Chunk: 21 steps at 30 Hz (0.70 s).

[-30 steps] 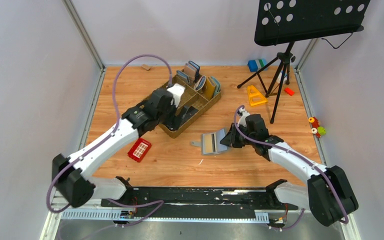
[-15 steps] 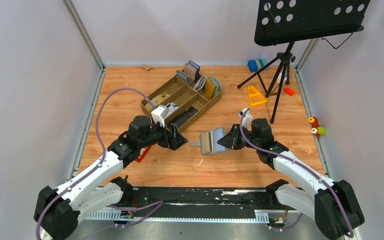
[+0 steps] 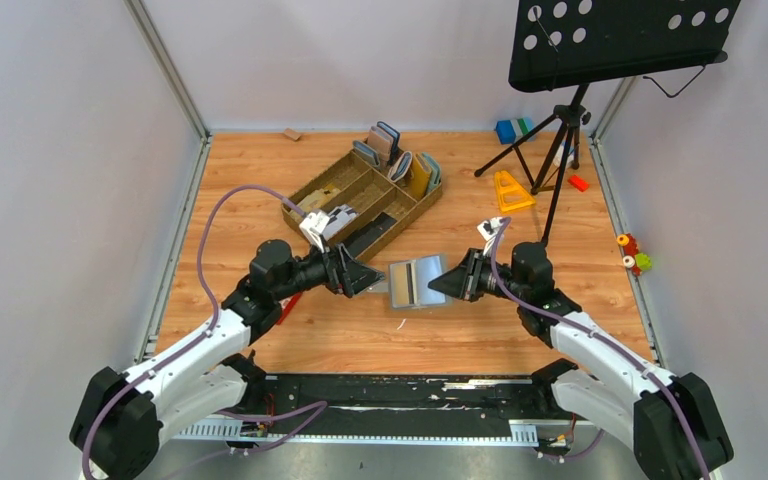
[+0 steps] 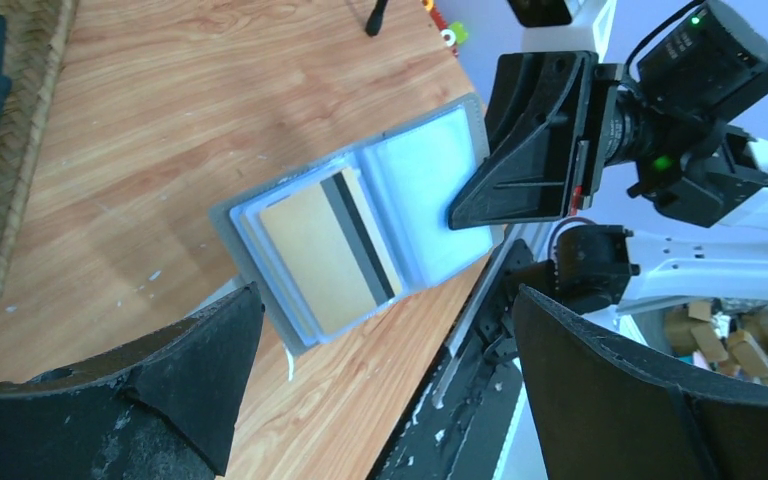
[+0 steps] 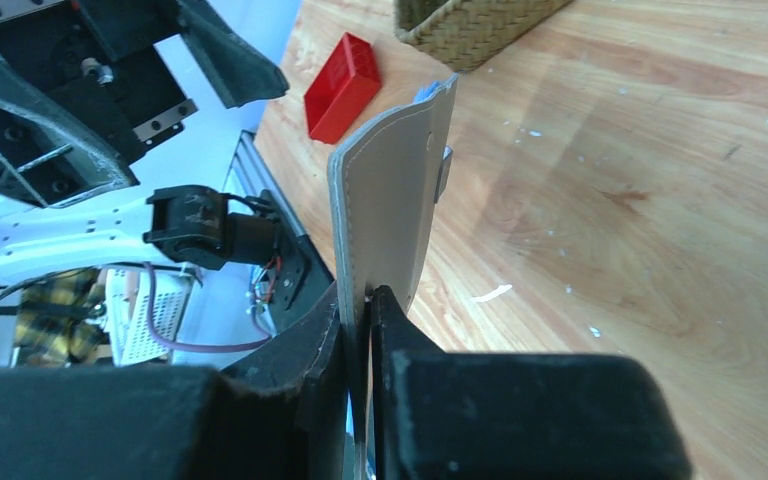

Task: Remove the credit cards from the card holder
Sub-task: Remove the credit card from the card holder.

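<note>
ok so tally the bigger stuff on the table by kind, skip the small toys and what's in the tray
card holder: 1
compartment tray: 1
music stand: 1
red box: 1
total: 4

A robot lab test cell: plain white wall panels (image 3: pixel 50 180) and aluminium corner posts (image 3: pixel 167 70) enclose a light wooden tabletop (image 3: pixel 250 180).

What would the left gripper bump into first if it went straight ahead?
Most likely the card holder, pinched at its far half by the right gripper. The left gripper, jaws open, faces the near half, where a tan card sits. Depth is hard to judge.
</note>
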Available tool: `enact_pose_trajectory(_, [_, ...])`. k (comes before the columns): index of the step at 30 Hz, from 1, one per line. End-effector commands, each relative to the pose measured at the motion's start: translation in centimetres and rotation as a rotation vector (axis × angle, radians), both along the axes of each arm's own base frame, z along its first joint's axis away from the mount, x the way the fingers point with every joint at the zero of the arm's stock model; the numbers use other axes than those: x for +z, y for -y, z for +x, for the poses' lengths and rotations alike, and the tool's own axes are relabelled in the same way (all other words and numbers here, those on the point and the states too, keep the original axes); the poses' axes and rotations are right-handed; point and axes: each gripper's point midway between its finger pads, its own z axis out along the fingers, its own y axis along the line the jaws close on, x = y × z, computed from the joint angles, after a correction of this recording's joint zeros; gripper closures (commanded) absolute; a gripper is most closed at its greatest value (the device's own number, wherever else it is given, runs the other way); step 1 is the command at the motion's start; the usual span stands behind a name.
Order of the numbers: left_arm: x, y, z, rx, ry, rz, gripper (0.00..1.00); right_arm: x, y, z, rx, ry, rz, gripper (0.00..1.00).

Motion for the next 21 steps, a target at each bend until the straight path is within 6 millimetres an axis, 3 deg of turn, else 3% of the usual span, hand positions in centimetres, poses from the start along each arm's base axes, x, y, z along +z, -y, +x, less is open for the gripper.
enact_pose_trajectory(1, [2.4,0.9,0.3,-0.028,0.041,-0.112,0.0,3.7,-1.2,-0.3,0.078,0.075,0.128,1.0])
enact_pose_trajectory(7, [0.9,0.9,0.9,-0.019,-0.032,-0.11,0.0,5.5,-1.6,-0.8,0.115,0.085,0.192,1.0])
enact_pose_trajectory(14, [-0.8,-0.9,2.0,0.057,-0.056,-0.076,0.0,7.3,-1.7,-1.2,0.133,0.087,0.231,1.0])
enact_pose_trajectory(17, [-0.8,-1.8,2.6,0.046,-0.063,-0.079,0.0,8.0,-1.7,-1.6,0.155,0.082,0.244,1.0])
enact_pose_trajectory(21, [-0.1,-0.9,2.0,-0.068,-0.039,-0.088,0.0,9.0,-1.8,-2.0,0.182,0.077,0.275,1.0])
